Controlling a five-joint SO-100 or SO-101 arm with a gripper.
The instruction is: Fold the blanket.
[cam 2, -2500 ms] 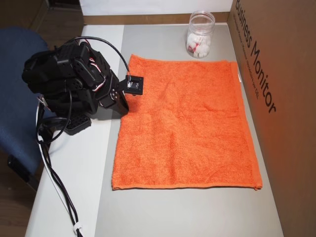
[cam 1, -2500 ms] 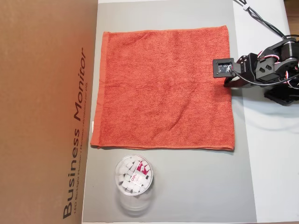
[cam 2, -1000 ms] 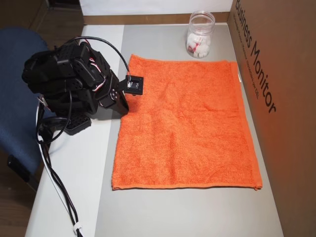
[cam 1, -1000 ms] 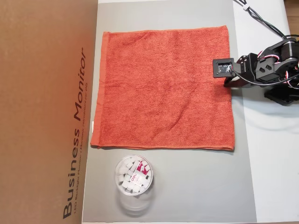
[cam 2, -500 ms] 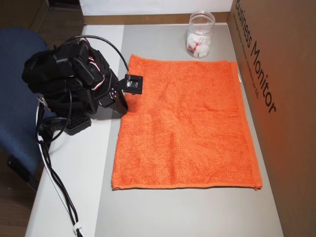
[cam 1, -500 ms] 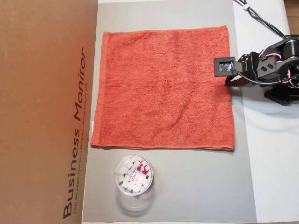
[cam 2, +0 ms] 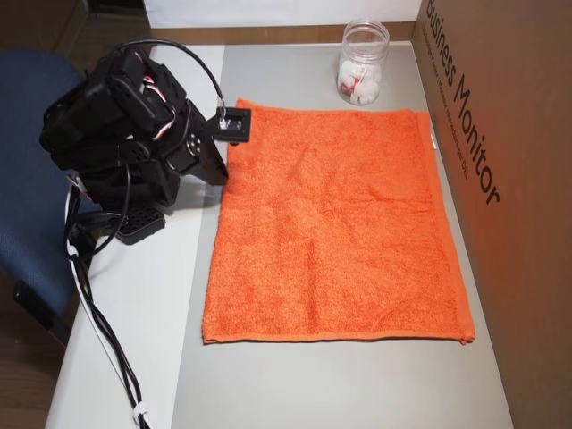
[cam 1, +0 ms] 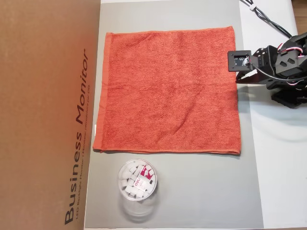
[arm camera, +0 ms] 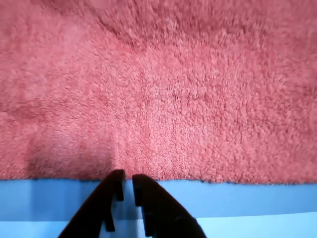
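Note:
The blanket point(cam 1: 168, 91) is an orange-red terry towel lying flat and unfolded on a grey mat point(cam 1: 201, 191); it also fills the middle of the other overhead view point(cam 2: 335, 223). The wrist view shows its pile point(arm camera: 158, 84) filling the frame down to a straight hem. My gripper point(arm camera: 126, 179) sits at that hem with its two black fingers point(arm camera: 143, 198) nearly touching and nothing between them. From above the fingertips show just beside the wrist camera block point(cam 1: 240, 61), which hovers at the blanket's right edge, seen as the left edge near the far corner in the other overhead view point(cam 2: 234, 125).
A clear round tub point(cam 1: 136, 180) of white pieces stands just off one blanket edge, and appears at the top in the other overhead view point(cam 2: 362, 64). A tall cardboard box point(cam 1: 48, 115) borders the side opposite the arm. The arm base point(cam 2: 116, 152), cables point(cam 2: 107, 340) and a blue chair point(cam 2: 22, 179) lie beyond the mat.
The wrist has pulled back from over the blanket to its edge and shifted toward the corner far from the tub in one overhead view. The blanket lies as before.

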